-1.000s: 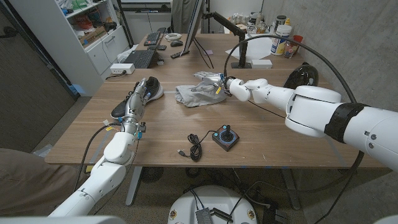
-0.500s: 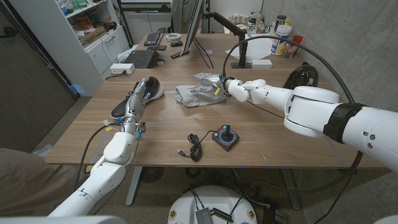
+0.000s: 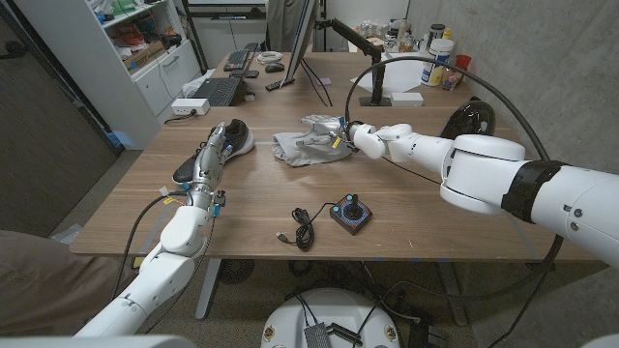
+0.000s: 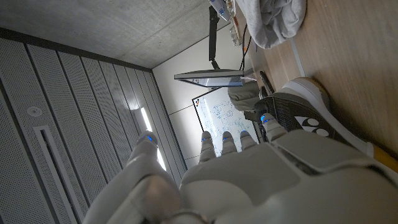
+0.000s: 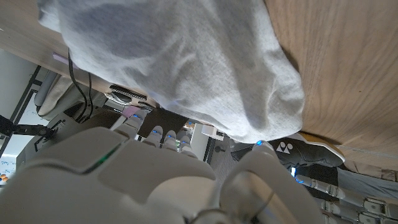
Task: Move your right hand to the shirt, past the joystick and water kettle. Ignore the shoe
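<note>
Right robot hand [image 3: 338, 134] at grey shirt [image 3: 302, 147], arm stretched across table [image 3: 251, 208]

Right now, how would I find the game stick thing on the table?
Look at the wooden table, along its near edge, right of the middle. The small black square joystick sits there, beside its coiled black cable. Nothing else nearby has a little upright stick.

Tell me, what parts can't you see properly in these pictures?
- Right hand, head view: whether it touches or grips the shirt is too small to tell; in the right wrist view the hand's own back hides its fingers.
- Shoe, head view: the left hand covers part of it, so contact is unclear.
- Dark rounded object, head view: the right arm hides part.
</note>
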You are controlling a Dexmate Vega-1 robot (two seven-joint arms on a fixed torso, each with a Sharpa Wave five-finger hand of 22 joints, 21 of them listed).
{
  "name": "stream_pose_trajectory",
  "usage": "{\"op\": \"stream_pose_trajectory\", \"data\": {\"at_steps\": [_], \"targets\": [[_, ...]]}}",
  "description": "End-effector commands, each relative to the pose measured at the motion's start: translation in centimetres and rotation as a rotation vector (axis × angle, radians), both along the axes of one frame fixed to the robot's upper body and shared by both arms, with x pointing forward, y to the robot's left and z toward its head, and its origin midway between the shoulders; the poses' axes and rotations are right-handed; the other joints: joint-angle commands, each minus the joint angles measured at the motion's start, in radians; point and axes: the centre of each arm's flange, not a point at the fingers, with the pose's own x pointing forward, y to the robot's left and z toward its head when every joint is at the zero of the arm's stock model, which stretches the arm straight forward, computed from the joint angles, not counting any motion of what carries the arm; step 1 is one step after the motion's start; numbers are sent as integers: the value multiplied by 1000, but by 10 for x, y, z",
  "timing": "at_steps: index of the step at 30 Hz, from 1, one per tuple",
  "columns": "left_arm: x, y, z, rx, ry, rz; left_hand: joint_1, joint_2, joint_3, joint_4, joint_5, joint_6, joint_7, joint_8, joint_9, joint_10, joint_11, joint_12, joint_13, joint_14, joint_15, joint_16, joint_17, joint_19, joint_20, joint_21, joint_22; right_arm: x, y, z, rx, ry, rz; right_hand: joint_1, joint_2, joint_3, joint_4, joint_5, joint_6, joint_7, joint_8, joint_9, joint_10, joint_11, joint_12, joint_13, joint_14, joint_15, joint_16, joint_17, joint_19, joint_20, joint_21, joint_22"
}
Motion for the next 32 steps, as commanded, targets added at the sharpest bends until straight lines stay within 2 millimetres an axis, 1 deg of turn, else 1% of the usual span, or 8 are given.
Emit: {"op": "stream_pose_trajectory", "data": {"at_steps": [1,10,21,32], "targets": [[-1,0,0,-1,-1,3,13,3,1,-5,0,7,0,-1,2,4,4,0,1,-20,0,2,1,2,-1,1,4,0,1,-4,-5,7,3,-4,1,1,3,-5,-18,-1,3,5,-84,5,9,5,-144,4,4,3,-5,8,-4,4],[-3,-1,-2,-3,-1,5,14,3,1,-5,0,7,1,-1,2,4,-1,0,1,-21,0,2,1,2,-1,0,4,-1,4,-8,-10,15,10,-2,2,1,2,-5,-19,-2,3,5,-84,5,9,5,-144,5,4,2,-5,8,-4,4],[-4,-4,-2,-1,-2,5,16,3,2,-5,0,7,1,-1,2,4,4,0,1,-20,0,1,1,1,-1,0,4,-1,2,-13,-22,21,17,-1,3,0,0,-6,-19,-2,3,4,-84,6,9,5,-145,4,4,2,-6,8,-3,4],[-4,-5,-2,-2,-3,5,17,4,2,-6,0,8,1,-1,2,5,4,0,1,-20,1,1,1,2,-1,0,4,0,1,-11,-18,21,11,0,4,0,-1,-6,-19,-1,3,4,-84,6,10,5,-144,4,4,1,-6,8,-3,4]]}}
